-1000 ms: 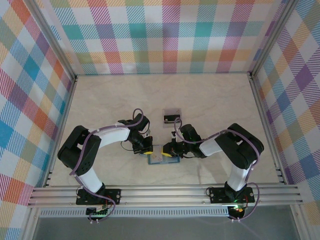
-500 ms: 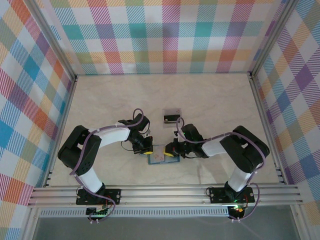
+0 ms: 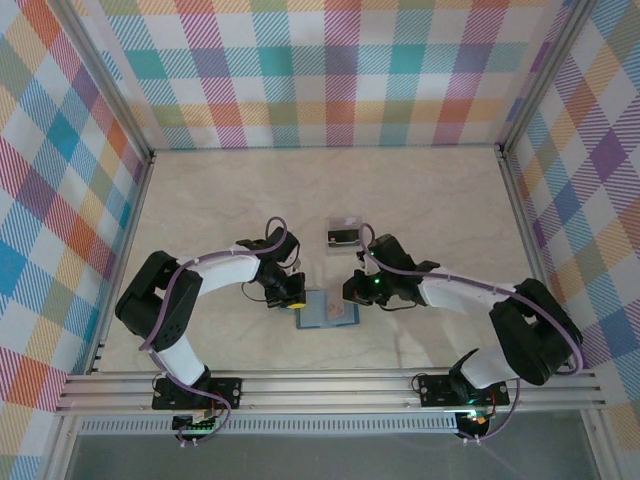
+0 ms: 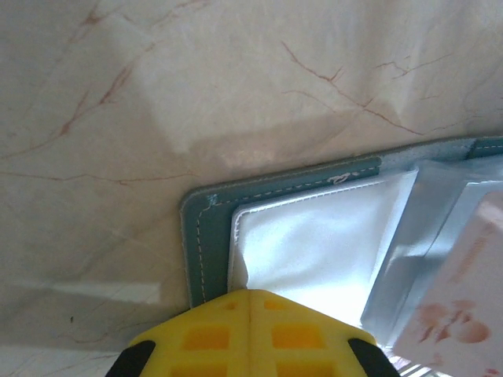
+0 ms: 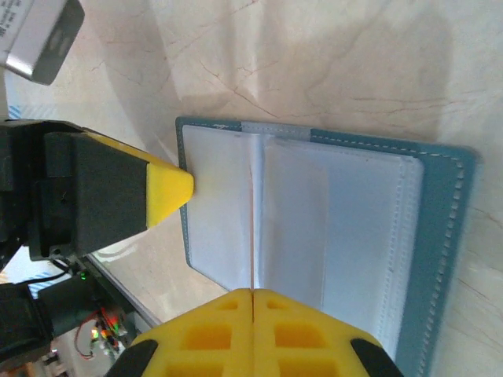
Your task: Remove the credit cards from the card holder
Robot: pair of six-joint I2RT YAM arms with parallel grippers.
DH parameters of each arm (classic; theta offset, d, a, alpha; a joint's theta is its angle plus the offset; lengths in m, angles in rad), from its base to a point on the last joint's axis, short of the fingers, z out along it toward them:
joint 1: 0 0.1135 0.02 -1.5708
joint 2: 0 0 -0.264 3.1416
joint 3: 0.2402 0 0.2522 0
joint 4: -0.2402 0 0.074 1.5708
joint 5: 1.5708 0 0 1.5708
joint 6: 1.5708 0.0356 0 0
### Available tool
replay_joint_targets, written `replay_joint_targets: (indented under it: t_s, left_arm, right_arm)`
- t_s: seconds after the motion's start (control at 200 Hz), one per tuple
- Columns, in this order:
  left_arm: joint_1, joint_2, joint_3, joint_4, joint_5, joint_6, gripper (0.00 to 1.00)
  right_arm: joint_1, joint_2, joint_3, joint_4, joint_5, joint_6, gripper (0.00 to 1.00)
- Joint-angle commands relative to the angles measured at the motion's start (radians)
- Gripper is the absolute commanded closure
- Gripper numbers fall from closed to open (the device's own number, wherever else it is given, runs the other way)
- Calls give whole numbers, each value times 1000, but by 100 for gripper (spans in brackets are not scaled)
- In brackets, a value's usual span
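Card holder (image 3: 328,313) lies open on the surface (image 3: 430,200); left fingers (image 4: 204,338), closed and empty, touch its corner; right fingers (image 5: 204,330), closed on a card, hover above its edge

You had the top camera high above and behind the arm bases, looking down from far off on the whole table (image 3: 430,200). Your left wrist camera sat very close over one corner of the card holder (image 4: 200,236). Your right wrist camera looked closely down on its open pockets. All three views shared that holder.
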Motion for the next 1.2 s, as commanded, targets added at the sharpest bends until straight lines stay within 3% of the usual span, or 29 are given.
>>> replay_joint_targets:
  t_s: [0.0, 0.16, 0.505, 0.695, 0.835, 1.2]
  left_arm:
    - [-4, -2, -10, -96, -85, 17, 98]
    - [-4, -24, 12, -100, -71, 20, 97]
    - [-5, -67, 96, -162, -98, 44, 92]
    - [-4, -88, 98, -169, -104, 48, 90]
    - [-4, -111, 88, -183, -133, 51, 89]
    - [1, -212, 8, -216, -189, 54, 87]
  right_arm:
    - [-6, -50, 70, -195, 58, -138, 100]
    - [-8, -68, 190, -357, 140, -327, 100]
    - [-58, 6, 466, -576, 132, -1166, 100]
    - [-103, 98, 631, -693, 218, -1496, 100]
    - [-128, 177, 771, -749, 270, -1657, 100]
    - [-158, 499, 1158, -909, 320, -1883, 100]
